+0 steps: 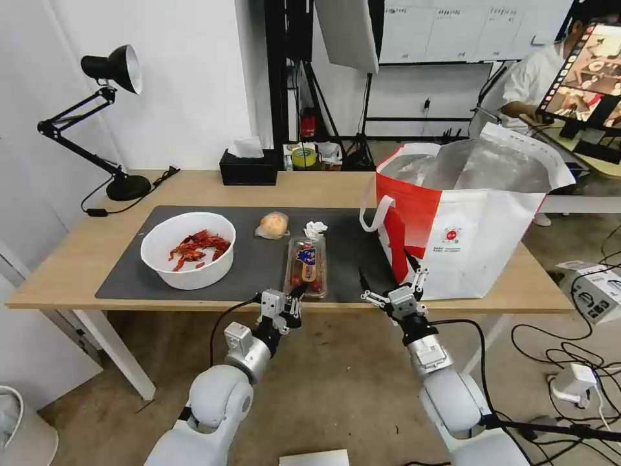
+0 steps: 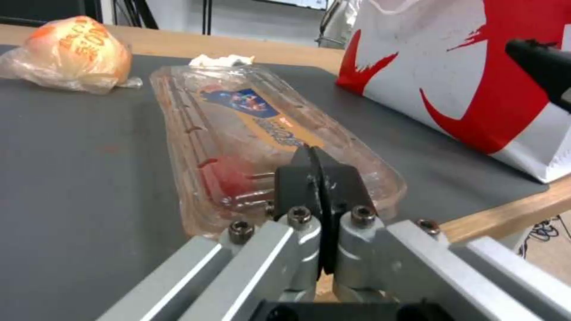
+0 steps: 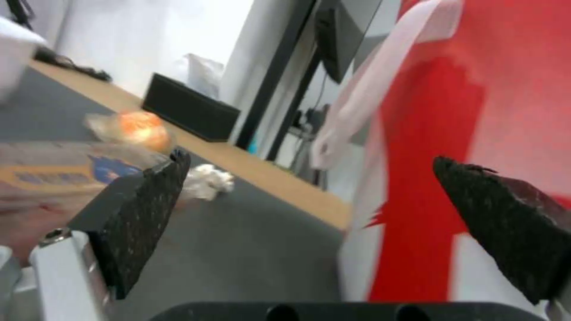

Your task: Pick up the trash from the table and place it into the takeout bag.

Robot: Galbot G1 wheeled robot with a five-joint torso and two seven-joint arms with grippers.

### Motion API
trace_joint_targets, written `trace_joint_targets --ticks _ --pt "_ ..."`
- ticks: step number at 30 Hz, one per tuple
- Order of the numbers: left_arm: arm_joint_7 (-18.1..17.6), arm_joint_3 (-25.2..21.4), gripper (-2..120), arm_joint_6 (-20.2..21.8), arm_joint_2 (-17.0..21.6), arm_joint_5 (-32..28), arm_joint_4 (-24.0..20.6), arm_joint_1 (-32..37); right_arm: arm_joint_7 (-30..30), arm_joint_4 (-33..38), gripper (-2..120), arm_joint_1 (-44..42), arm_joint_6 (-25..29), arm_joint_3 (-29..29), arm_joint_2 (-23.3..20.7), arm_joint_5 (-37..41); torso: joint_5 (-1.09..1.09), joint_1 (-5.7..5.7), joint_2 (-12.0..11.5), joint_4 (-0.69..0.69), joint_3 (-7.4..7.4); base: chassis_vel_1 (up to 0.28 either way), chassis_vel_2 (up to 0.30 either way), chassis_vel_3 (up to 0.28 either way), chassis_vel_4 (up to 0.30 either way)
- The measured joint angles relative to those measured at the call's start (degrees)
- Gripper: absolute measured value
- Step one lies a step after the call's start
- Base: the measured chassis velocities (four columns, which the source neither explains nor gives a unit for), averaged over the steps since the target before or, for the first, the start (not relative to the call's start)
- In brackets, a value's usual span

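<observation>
**Table trash: all four pieces on the mat, bag standing open**

- Plastic tray: few tomatoes inside; long axis runs away from the table's front edge. Left gripper, clenched, sits at its near end.
- Right gripper: released, beside the takeout bag.
- Bowl: holds crayfish shells.
- Tissue, wrapped orange lump: behind the tray.

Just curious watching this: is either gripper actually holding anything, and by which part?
The left gripper is shut on the near end rim of the clear tray. The right gripper, open beside the takeout bag, holds nothing.
</observation>
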Motion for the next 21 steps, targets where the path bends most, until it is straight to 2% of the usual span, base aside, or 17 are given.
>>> trace_joint_targets --ticks 2,4,5,7,8,11,15,17,21 --pt "-0.01 0.0 0 -0.01 -0.01 0.0 0.02 -0.01 -0.05 0.1 100 0.18 -0.7 -0.9 -0.15 2.54 0.0 0.0 0.0 0.0 0.0 0.0 0.0 0.0 0.0" --pt "-0.02 -0.01 0 -0.02 -0.02 0.0 0.03 -0.03 -0.21 0.51 100 0.58 -2.36 -2.73 -0.27 8.86 0.0 0.0 0.0 0.0 0.0 0.0 0.0 0.0 0.0" --pt "-0.02 -0.01 0 -0.02 -0.02 0.0 0.03 -0.03 -0.21 0.51 100 0.58 -2.36 -2.73 -0.27 8.86 0.0 0.0 0.0 0.0 0.0 0.0 0.0 0.0 0.0" --pt "-0.03 -0.06 0 -0.03 0.07 0.0 -0.02 -0.02 -0.63 0.86 100 1.07 -3.82 -4.31 -0.31 15.92 0.0 0.0 0.0 0.0 0.0 0.0 0.0 0.0 0.0" --pt "-0.03 -0.06 0 -0.03 0.07 0.0 -0.02 -0.02 -0.63 0.86 100 1.07 -3.82 -4.31 -0.31 15.92 0.0 0.0 0.0 0.0 0.0 0.0 0.0 0.0 0.0" --pt "-0.08 -0.21 0 -0.03 0.22 -0.02 -0.21 0.14 -0.61 1.69 100 1.92 -6.53 -5.96 -0.24 26.09 0.0 0.0 0.0 0.0 0.0 0.0 0.0 0.0 0.0" --pt "-0.08 -0.23 0 -0.05 0.23 -0.02 -0.25 0.26 -0.12 1.83 100 2.86 -8.28 -6.48 -0.08 31.41 -0.01 0.0 0.0 0.0 0.0 0.0 0.0 0.0 0.0" --pt "-0.09 -0.23 0 -0.07 0.1 -0.03 -0.25 0.35 1.07 1.87 100 4.28 -10.99 -6.97 0.01 37.47 -0.01 0.0 0.0 0.0 0.0 0.0 0.0 0.0 0.0" --pt "-0.09 -0.1 0 -0.1 -0.08 -0.02 -0.31 0.44 2.52 1.33 100 6.34 -14.12 -7.49 0.09 43.54 -0.01 0.0 0.0 0.0 0.0 0.0 0.0 0.0 0.0"
